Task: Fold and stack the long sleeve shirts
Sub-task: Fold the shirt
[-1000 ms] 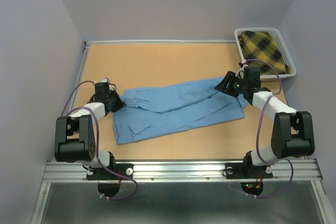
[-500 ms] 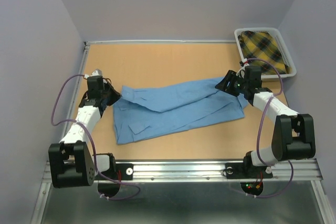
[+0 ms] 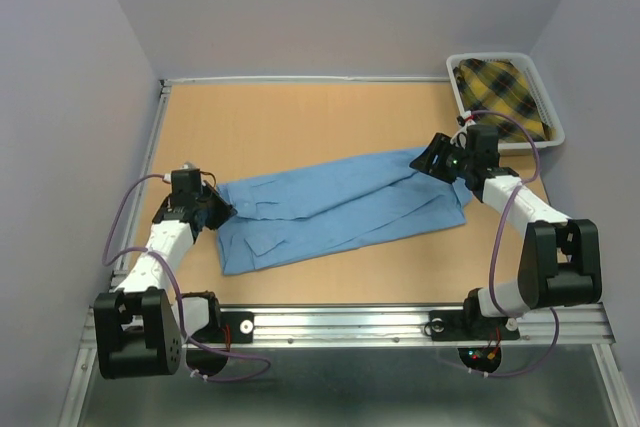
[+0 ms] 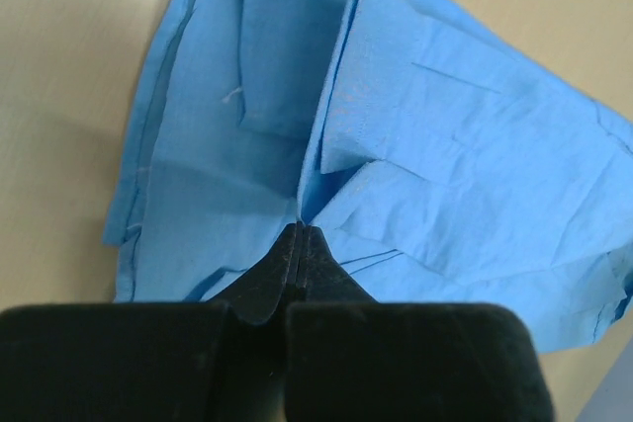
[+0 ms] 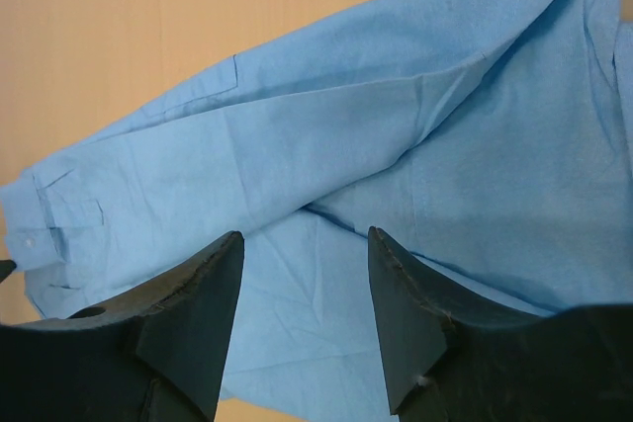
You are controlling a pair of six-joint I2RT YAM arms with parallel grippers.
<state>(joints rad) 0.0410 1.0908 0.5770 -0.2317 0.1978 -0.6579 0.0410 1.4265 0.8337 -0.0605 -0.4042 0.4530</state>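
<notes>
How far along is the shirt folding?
Early. Done: nothing stacked; the blue shirt lies partly folded across the table. In hand: left gripper is shut on its left end; right gripper hovers open over the right end. Left: finish folding, stack; a plaid garment sits in the basket.

Top camera overlooks the table; both close wrist cameras share the shirt.

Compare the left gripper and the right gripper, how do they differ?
The left gripper is shut, pinching a fold of the blue shirt; the right gripper stands open, gripping nothing. The left sits at the shirt's left end, the right at its right end. Both point at the same shirt.
</notes>
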